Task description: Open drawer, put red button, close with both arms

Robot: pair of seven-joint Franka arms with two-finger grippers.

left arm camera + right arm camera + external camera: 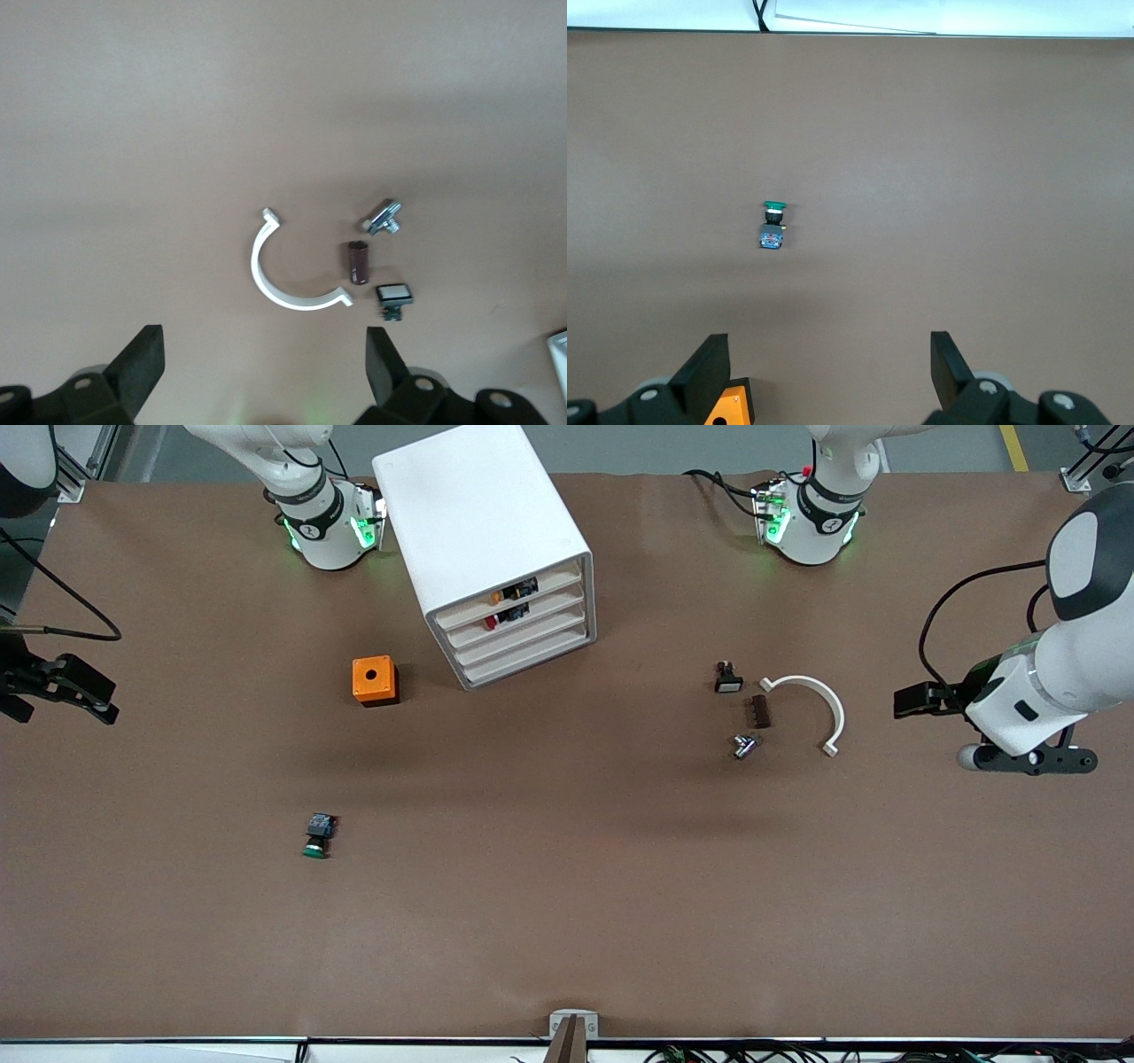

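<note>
The white four-drawer cabinet (483, 522) stands between the arms' bases, all its drawers shut. The drawer (554, 605), second from the top, shows a red cap with a black body through its see-through front; this looks like the red button (491, 622). My left gripper (914, 700) (266, 372) hangs open and empty over the left arm's end of the table, beside a cluster of small parts. My right gripper (99, 695) (830, 372) hangs open and empty over the right arm's end, well away from the cabinet.
An orange box with a hole (375, 680) (729, 407) sits beside the cabinet. A green-capped button (317, 837) (772, 226) lies nearer the front camera. Toward the left arm lie a white curved piece (819, 700) (275, 283), a brown cylinder (759, 711), a metal part (744, 746) and a white-capped switch (727, 678).
</note>
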